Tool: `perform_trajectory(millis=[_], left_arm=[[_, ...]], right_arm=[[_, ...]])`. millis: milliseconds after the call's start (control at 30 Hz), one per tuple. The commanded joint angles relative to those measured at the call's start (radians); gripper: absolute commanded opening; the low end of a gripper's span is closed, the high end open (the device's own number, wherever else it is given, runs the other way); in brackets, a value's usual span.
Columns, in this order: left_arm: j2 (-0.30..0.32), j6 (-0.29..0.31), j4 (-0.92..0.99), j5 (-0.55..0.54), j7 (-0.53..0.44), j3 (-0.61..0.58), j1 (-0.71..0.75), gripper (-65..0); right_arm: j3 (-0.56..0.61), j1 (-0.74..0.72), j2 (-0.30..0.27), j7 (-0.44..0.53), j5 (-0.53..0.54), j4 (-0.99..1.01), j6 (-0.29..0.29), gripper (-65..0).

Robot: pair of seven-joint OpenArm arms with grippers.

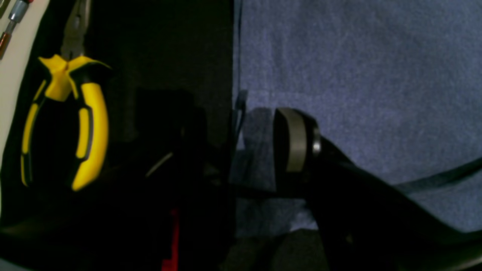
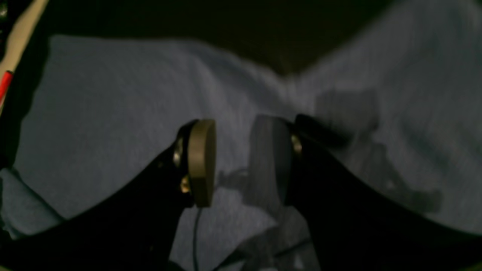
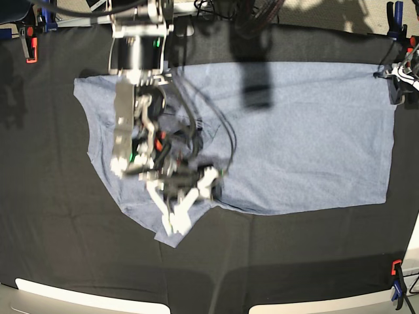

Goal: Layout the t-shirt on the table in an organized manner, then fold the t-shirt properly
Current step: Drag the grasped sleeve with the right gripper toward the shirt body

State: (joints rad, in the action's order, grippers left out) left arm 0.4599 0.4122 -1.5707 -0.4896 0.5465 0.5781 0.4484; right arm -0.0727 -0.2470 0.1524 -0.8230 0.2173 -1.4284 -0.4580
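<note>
The shirt (image 3: 294, 137) lies spread flat on the black bench (image 3: 52, 229), its long body running toward my left side and a sleeve hanging toward the far edge.

My right fingers (image 2: 235, 162) are spread, with bare cloth showing in the gap between the two pads; they hover low over the shirt near that sleeve and pinch nothing. A fold ridge runs across the cloth just beyond them.

My left fingers (image 3: 400, 74) sit at the shirt's near-left hem corner. From the left wrist, one pad (image 1: 295, 141) stands over the shirt just inside its straight edge; the other is lost in the dark over the bench, so the fingers look spread, and I cannot tell whether the hem is between them.

Yellow-handled pliers (image 1: 66, 120) lie on the bench well clear of that edge. Clamps (image 3: 397, 273) grip the bench's border.
</note>
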Motion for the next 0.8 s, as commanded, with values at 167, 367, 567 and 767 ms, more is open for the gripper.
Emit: perform_trajectory(millis=[167, 367, 567, 767], left_arm=[[0.020, -0.003, -0.015, -0.008, -0.032, 0.011, -0.002, -38.4], [0.020, -0.003, -0.015, -0.008, -0.032, 0.011, -0.002, -38.4], [0.020, -0.003, -0.015, -0.008, -0.032, 0.011, -0.002, -38.4], [0.020, -0.003, -0.015, -0.008, -0.032, 0.011, -0.002, -38.4]], right_arm=[[0.000, -0.076, 0.005, -0.257, 0.005, -0.032, -0.064, -40.9], [-0.002, -0.063, -0.031, -0.275, -0.096, -0.032, -0.008, -40.9], [-0.027, -0.069, -0.075, -0.280, -0.095, -0.032, -0.006, -40.9], [-0.057, -0.068, -0.086, -0.306, -0.096, -0.031, -0.005, -40.9]])
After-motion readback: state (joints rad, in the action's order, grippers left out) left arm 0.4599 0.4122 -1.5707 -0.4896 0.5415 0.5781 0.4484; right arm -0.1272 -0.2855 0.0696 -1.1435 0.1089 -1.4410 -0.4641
